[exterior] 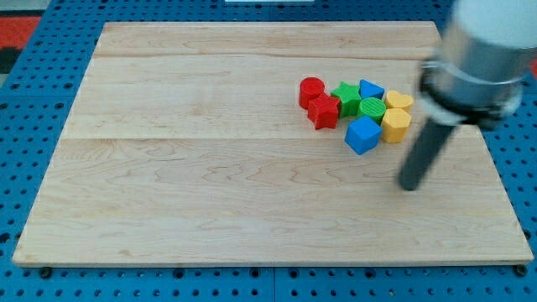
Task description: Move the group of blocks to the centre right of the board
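Observation:
A tight group of blocks lies right of the board's middle. A red cylinder [311,91] and a red star-like block [323,111] form its left side. A green star-like block [345,97] and a green cylinder [372,110] sit in the middle. A blue triangle [370,89] is at the top and a blue cube [362,134] at the bottom. A yellow heart [398,101] and a yellow hexagon [396,124] form the right side. My tip [409,186] moves just above the board below and right of the group, apart from the blue cube and yellow hexagon.
The wooden board [210,168] lies on a blue pegboard table [33,126]. The arm's blurred grey body [482,59] hangs over the board's upper right corner.

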You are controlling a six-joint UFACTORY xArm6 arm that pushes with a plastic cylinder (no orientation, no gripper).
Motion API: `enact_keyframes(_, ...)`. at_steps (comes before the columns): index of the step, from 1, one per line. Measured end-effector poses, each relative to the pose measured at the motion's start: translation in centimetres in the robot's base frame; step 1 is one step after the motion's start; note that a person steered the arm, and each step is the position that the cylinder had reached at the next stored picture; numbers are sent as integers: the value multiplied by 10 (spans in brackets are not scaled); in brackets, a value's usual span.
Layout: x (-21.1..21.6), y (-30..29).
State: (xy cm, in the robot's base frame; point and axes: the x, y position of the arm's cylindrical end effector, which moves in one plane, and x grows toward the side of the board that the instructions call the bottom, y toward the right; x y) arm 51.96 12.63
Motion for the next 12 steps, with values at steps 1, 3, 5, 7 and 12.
enact_keyframes(1, -43, -47)
enact_keyframes(3, -71, -4)
enact_keyframes(5, -32, -78)
enact_keyframes(7, -114, -87)
enact_keyframes(12, -107, -147)
